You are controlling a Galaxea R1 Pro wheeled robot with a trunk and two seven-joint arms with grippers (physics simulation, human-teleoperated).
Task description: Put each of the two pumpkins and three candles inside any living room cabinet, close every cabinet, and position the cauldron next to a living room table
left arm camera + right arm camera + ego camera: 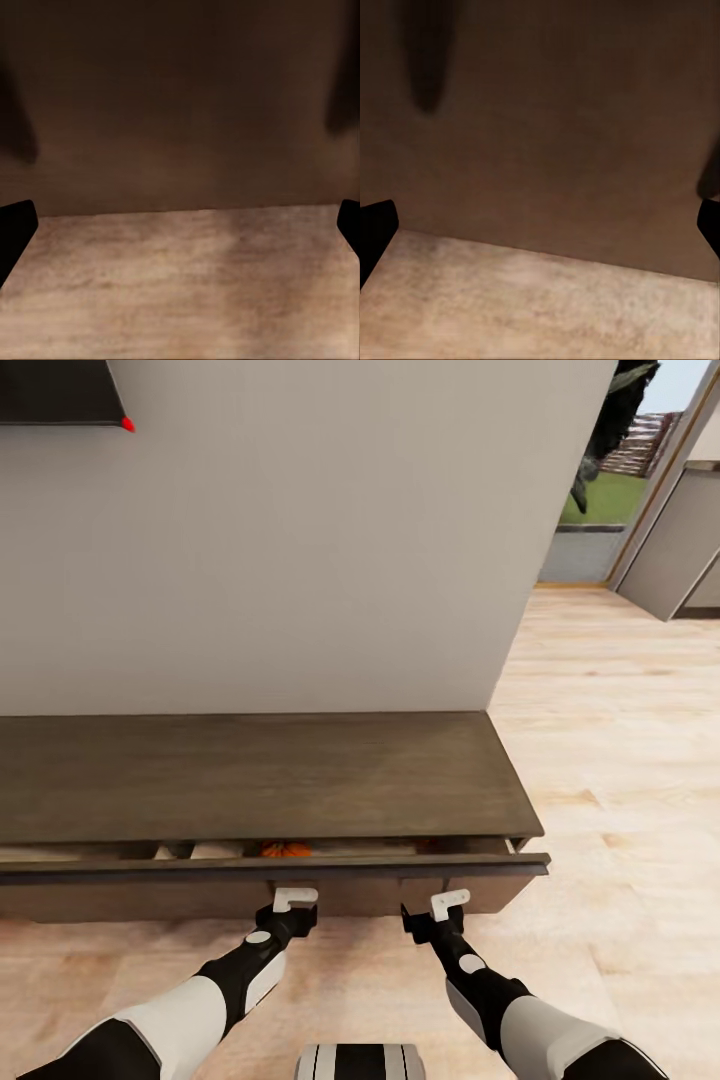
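Dark-brown wood, matte, faint grain: the cabinet, long and low against a plain pale wall. Its drawer stands a little way out, front edge proud of the flat top.

Both claws sit low, in front of the drawer face. Left claw and right claw each show a pale tip just at the wood; contact cannot be confirmed. In each wrist view the dark fingers sit at opposite edges with only cabinet front and floor between, so both claws are spread apart, holding nothing.

Just above and beyond the left claw, in the drawer's gap: a pumpkin, orange, ribbed, mostly hidden under the top. Pale shapes beside it may be candles; too little shows to say. A reddish speck sits in the gap above the right claw, not identifiable.

Judgement: step in hand is closing the cabinet, stowing apparently done here. Next move calls for an even forward push from both claws, square to the face, so the drawer does not skew.

Floor: light wood planks, smooth.
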